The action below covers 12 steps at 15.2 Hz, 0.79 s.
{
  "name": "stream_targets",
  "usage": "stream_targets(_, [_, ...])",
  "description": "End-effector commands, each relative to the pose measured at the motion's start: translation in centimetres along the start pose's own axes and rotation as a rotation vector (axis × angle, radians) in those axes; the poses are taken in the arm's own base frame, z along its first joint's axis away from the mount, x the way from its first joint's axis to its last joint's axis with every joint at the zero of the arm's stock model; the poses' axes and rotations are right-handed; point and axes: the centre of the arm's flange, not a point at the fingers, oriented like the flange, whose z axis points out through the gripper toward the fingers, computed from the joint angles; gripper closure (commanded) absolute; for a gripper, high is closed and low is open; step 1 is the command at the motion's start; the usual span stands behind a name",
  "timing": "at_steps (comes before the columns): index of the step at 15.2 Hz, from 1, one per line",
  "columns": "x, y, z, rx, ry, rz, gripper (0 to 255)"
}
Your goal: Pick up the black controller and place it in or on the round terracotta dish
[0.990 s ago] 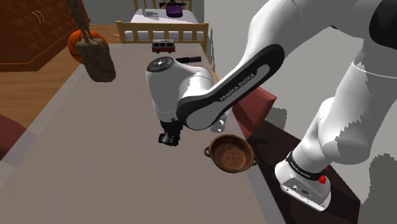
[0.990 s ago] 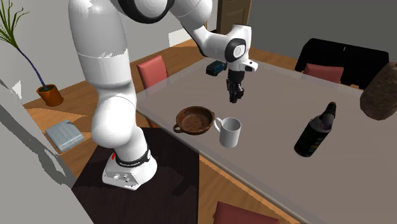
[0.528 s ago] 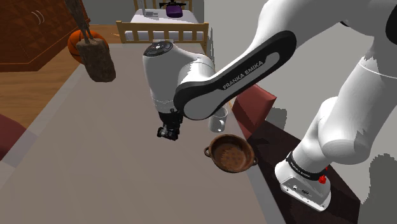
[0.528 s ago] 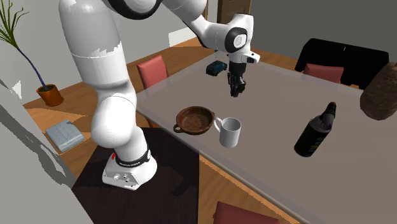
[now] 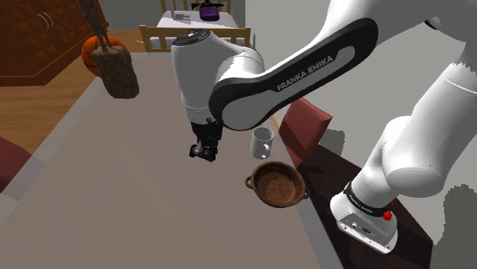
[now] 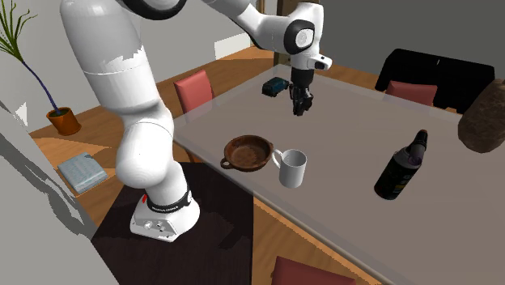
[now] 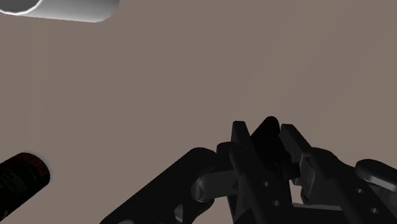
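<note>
My gripper [image 5: 203, 153] [image 6: 299, 109] hangs above the grey-brown table [image 5: 115, 199], near the middle of its width. In the wrist view the gripper [image 7: 263, 129] is shut on a small black thing, the black controller [image 7: 270, 145], whose pointed end sticks up between the fingers. The round brown dish [image 5: 279, 185] [image 6: 248, 152] with two small handles stands near the table edge by the stand. It lies to the shoulder view's right of the gripper and lower, about one arm-width away. The dish holds nothing.
A white mug [image 5: 262, 142] [image 6: 292, 168] [image 7: 70, 7] stands right beside the dish. A dark bottle [image 6: 402, 168] [image 7: 19, 181] stands further along the table. A brown lump [image 5: 116, 70] sits at the far end. A small dark object [image 6: 275, 86] lies near the table's corner.
The gripper has risen from just above the table surface with the black thing between its fingers, and the forearm has swung higher. Dish, mug and bottle have not moved.
</note>
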Motion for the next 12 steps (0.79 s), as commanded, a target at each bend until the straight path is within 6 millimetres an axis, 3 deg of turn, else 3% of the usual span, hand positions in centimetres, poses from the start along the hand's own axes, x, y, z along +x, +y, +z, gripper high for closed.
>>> stream_targets(1, [-1.8, 0.5, -0.2, 0.000, 0.000, 0.000, 255])
stream_targets(12, [-15.9, 4.2, 0.5, 0.000, 0.000, 0.000, 255])
